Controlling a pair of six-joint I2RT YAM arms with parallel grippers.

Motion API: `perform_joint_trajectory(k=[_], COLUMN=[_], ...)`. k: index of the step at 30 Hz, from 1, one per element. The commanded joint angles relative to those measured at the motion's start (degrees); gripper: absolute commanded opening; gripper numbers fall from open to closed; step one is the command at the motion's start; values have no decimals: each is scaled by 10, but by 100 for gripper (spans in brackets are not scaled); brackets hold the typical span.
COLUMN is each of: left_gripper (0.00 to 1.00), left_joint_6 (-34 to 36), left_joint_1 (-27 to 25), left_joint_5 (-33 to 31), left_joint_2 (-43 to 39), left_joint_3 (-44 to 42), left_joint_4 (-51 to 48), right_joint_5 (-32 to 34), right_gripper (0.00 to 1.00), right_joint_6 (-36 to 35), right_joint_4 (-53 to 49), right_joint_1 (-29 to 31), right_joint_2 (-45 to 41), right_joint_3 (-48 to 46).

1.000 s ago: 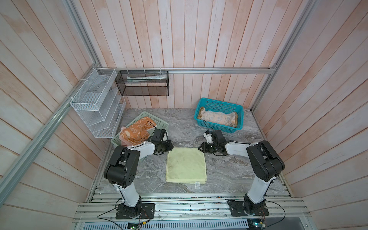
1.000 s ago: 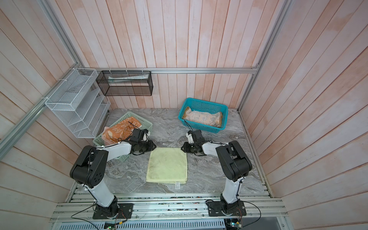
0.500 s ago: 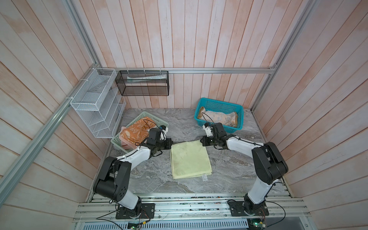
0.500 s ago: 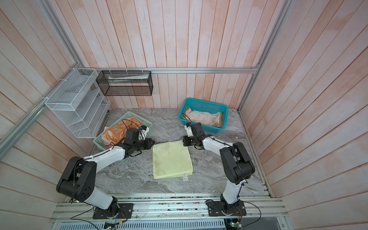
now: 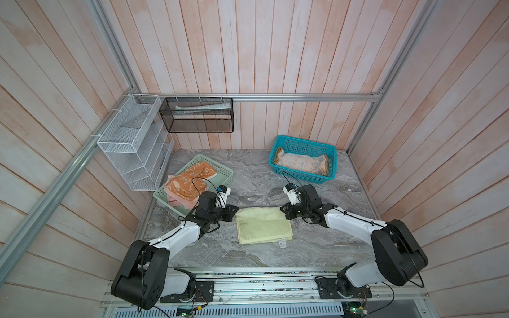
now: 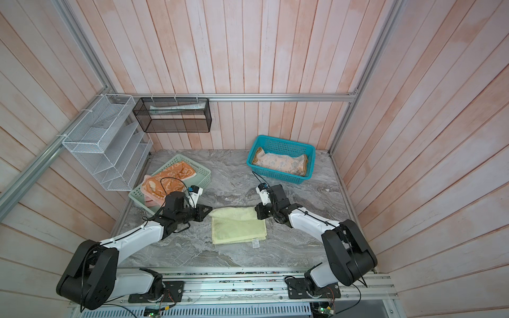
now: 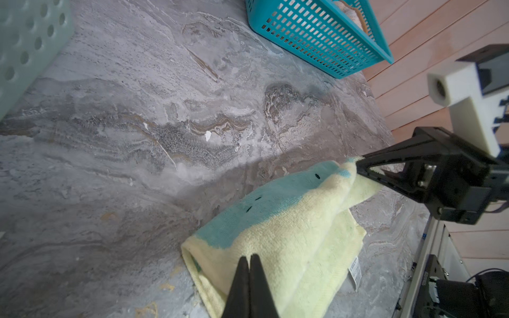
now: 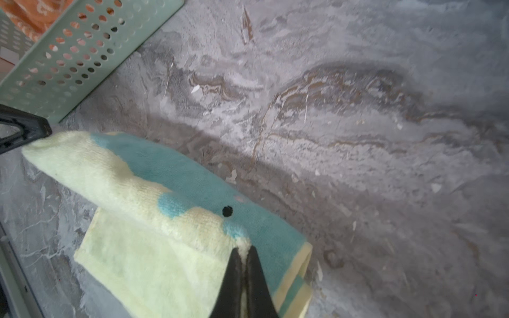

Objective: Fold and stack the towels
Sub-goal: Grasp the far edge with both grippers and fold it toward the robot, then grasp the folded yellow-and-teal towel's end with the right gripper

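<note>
A pale yellow-green towel [image 5: 263,230] [image 6: 238,230] lies mid-table. Its far edge is raised and bends over the rest, showing a teal-patterned underside [image 7: 275,198] [image 8: 192,179]. My left gripper [image 5: 236,215] [image 6: 210,210] [image 7: 249,257] is shut on its far left corner. My right gripper [image 5: 283,213] [image 6: 256,211] [image 8: 243,249] is shut on its far right corner. An orange towel [image 5: 190,181] lies over a salmon pink one [image 5: 181,202] in the mint-green basket. A peach towel [image 5: 301,163] lies in the teal basket.
The mint-green basket [image 5: 221,176] stands at the back left of the table and the teal basket [image 5: 303,179] at the back right. A white wire rack [image 5: 132,143] and a black mesh shelf [image 5: 198,118] hang on the walls. The towel's white label [image 5: 281,242] sticks out near the front.
Both grippers have shut on the yellow-green towel's far corners and lifted them. The towel lay flat; now its far edge is raised and drawn toward the front.
</note>
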Motion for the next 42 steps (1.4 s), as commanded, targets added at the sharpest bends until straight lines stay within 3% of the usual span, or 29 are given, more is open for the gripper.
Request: perform_joint_trajectory(k=[1,9,11,12,14,16,21,26,29,33,36,41,42], left_gripper=[0,0,0,0,21,33,35,35,37,42,37,3,0], left_joint_6=[-10,-60,-68,-71,-80,-90,-132,-158,-171,-195,-211,-220,-221], left_joint_1=[-17,-62,-73,-77,-80,-80,-80,-80,-82,-92,-100,-106,-107], left_joint_5=[3,-25,-34,-39,-45,-47,-61,-34,-10,0,12,20,24], left_joint_2=[-30,-110,-131,-140,-165,-193,-248,-191,-128,-84,-77,-87,-91], left_joint_3=[-32,-101,-112,-118,-129,-138,-160,-135,-108,-112,-122,-116,-114], left_joint_4=[24,18,5,-4,-26,-43,-51,-45,-65,-59,-33,-37,-42], right_joint_5=[13,10,7,6,-4,3,40,5,-37,-24,-29,6,4], right_gripper=[2,4,14,26,41,44,48,49,49,49,51,58,61], right_joint_6=[43,80,94,102,116,134,185,192,182,198,229,240,240], right_joint_4=[7,-37,-64,-77,-108,-135,-119,-105,-155,-183,-158,-146,-142], right_joint_1=[3,2,3,3,2,1,-19,-34,-33,0,14,11,9], right_joint_2=[-34,-92,-109,-119,-146,-177,-233,-176,-110,-88,-105,-97,-91], right_joint_3=[-40,-79,-81,-81,-79,-76,-91,-75,-39,-39,-69,-85,-85])
